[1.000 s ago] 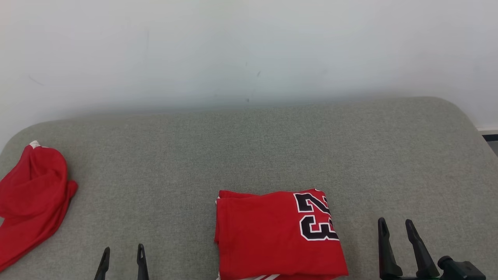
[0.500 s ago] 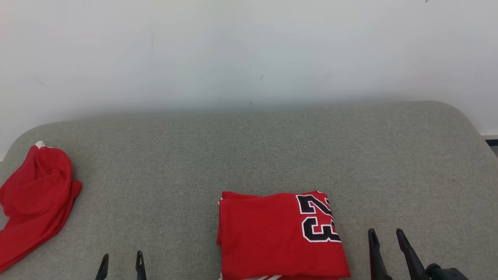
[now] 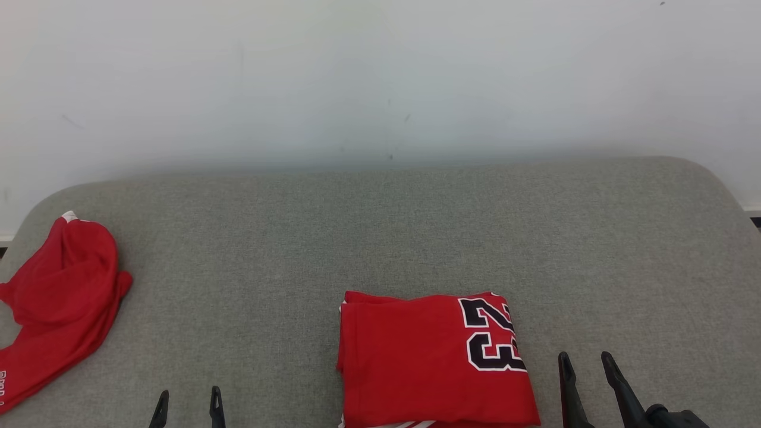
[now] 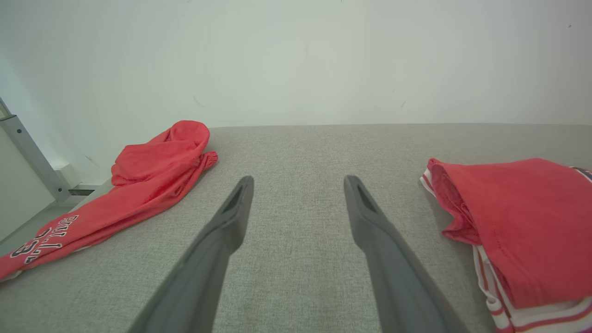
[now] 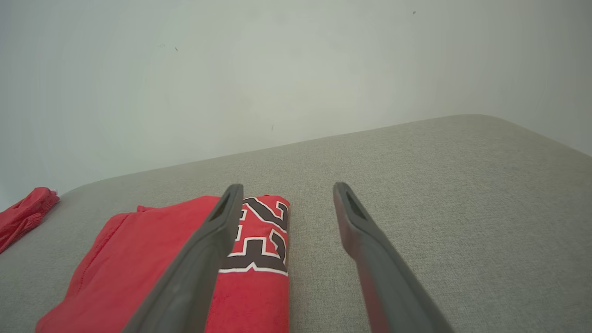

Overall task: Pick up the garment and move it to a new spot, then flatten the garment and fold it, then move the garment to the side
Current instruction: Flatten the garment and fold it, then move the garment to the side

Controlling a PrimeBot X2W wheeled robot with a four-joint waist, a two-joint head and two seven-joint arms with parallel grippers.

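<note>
Red cloth, folded into a neat block, is the garment (image 3: 437,359), which lies on the grey fabric-topped table (image 3: 380,238) at the lower middle of the head view. Its long axis seems to run left to right across the frame, but the bottom edge cuts off its near end. A black number 23 (image 3: 492,339) lies turned on its side along its right edge, and a white-striped hem shows at the bottom.

The left claw (image 3: 190,392) sits well apart to the garment's lower left, wide open and empty. The right claw (image 3: 585,356) stands just beside its lower right corner without touching it, also open and empty. A second, crumpled red garment (image 3: 62,297) lies at the far left.

Compared with a second ago, the whole picture has slid slightly right, so the camera moved. The right claw now sits lower and closer to the garment, and the left claw is slightly lower.
</note>
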